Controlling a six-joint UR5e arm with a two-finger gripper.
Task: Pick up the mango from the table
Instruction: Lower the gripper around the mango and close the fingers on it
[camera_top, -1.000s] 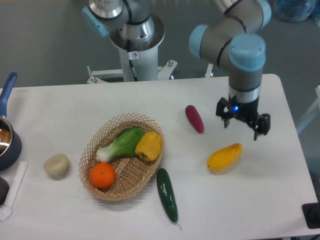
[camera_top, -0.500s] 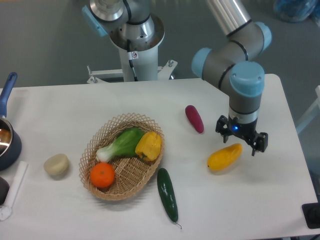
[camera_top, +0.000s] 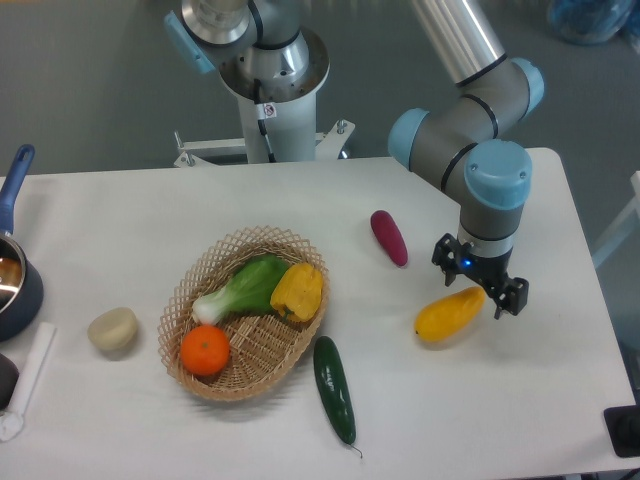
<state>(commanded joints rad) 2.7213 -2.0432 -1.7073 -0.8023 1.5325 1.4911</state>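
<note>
The smooth, elongated yellow-orange mango (camera_top: 449, 314) lies on the large white surface (camera_top: 520, 400) toward its right side, tilted so its upper end points at the arm. The black two-finger end effector (camera_top: 479, 279) hangs just above that upper right end, its fingers spread apart with nothing between them; whether a finger touches the fruit cannot be told. A short purple vegetable (camera_top: 389, 237) lies up and to the left of the mango. Further left sits a woven wicker basket (camera_top: 262, 351) holding a yellow bell pepper (camera_top: 297, 291), a round orange (camera_top: 205, 350) and a green leafy vegetable (camera_top: 243, 286). A dark green cucumber (camera_top: 334, 389) rests just beside the basket's right edge.
</note>
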